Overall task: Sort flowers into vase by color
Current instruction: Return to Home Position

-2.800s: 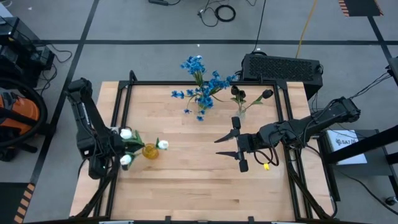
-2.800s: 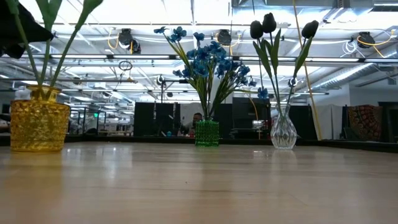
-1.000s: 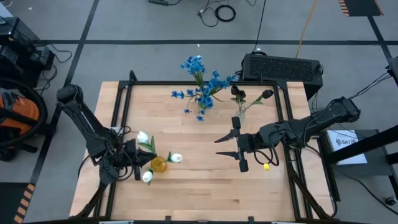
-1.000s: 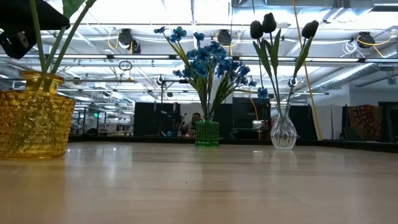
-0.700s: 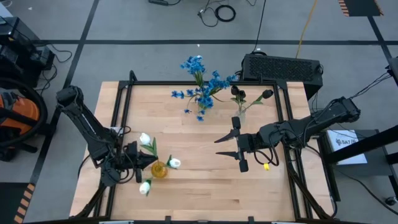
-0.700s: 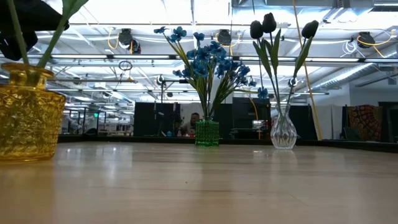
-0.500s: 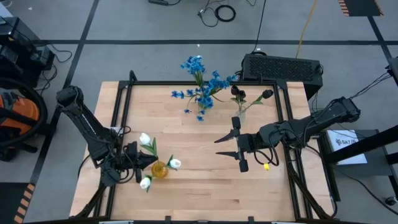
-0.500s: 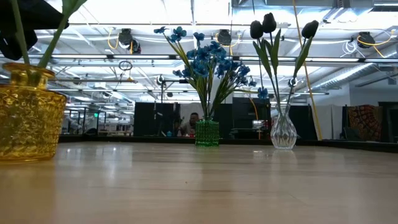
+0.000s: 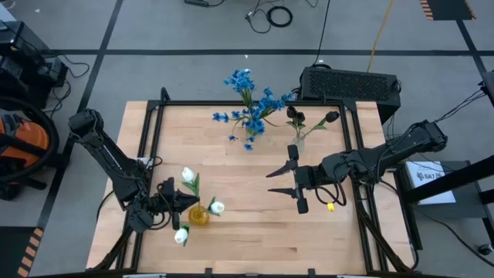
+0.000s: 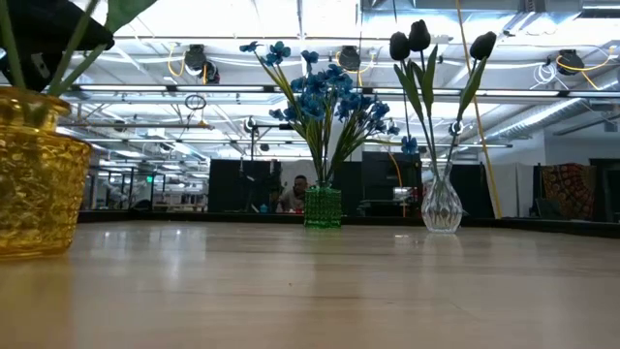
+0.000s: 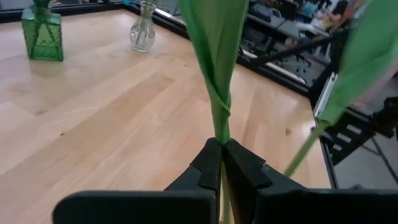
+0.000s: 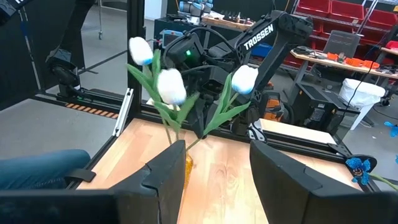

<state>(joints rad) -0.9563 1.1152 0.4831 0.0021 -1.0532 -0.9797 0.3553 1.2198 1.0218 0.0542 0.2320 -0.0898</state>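
Three white tulips (image 9: pixel 187 175) stand in a yellow vase (image 9: pixel 199 217) at the table's near left; the vase's base rests on the wood (image 10: pixel 29 174). My left gripper (image 9: pixel 179 207) is shut on one of their green stems, just left of the vase. Blue flowers (image 9: pixel 251 104) stand in a green vase (image 10: pixel 323 206) at the far middle. Beside them, dark tulips (image 9: pixel 295 116) stand in a clear vase (image 10: pixel 442 206). My right gripper (image 9: pixel 287 182) hangs open over the table's middle right, touching nothing. My left gripper pinches one green tulip stem with its wrapped leaf (image 11: pixel 219 127) between its two fingertips (image 11: pixel 208 163), above the vase's mouth. The fingers come nearly level from the table's left and lie across the stem. The stem stands upright, its lower end in the yellow vase.
A black frame rail (image 9: pixel 151 131) runs around the tabletop. A black box (image 9: pixel 349 81) sits behind the far right corner. Bare wood (image 9: pixel 255 224) lies between the yellow vase and my right gripper.
My left gripper has gone toward the table's near edge, still shut on the stem. The yellow vase has slid along the table with it, staying upright, and the white tulips have turned a little in it.
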